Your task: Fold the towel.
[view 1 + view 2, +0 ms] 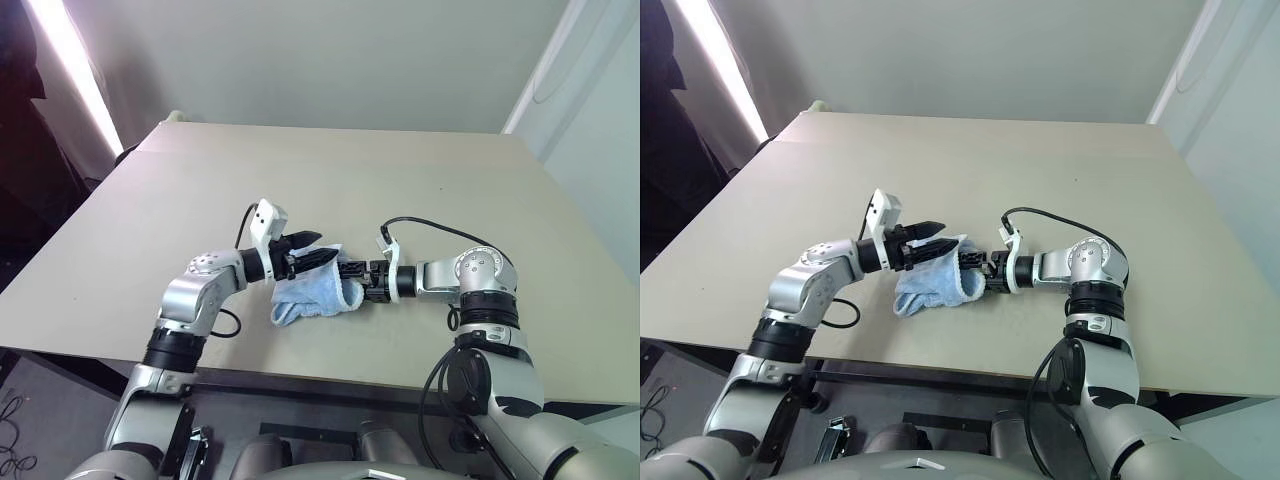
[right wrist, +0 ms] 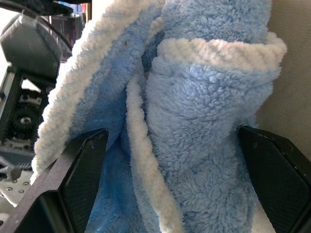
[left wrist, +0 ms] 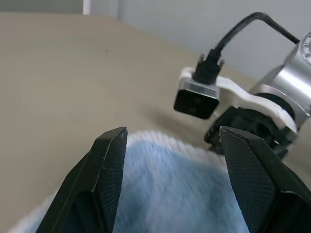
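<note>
Towel point(image 1: 312, 293) was bunched up near the desk's point(image 1: 420, 180) front edge, with both grippers on it.

You had the left gripper point(image 1: 312, 248) coming in from the left at the top of the bundle, fingers point(image 3: 109, 170) spread with blue terry between them; can't tell if it was actually gripping. Your right gripper point(image 1: 352, 273) came in from the right at its widest, the folded cloth with its whitish hem packed between the fingers point(image 2: 80, 170), so it looked held. The towel's lower end drooped onto the desk between the two arms.
</note>
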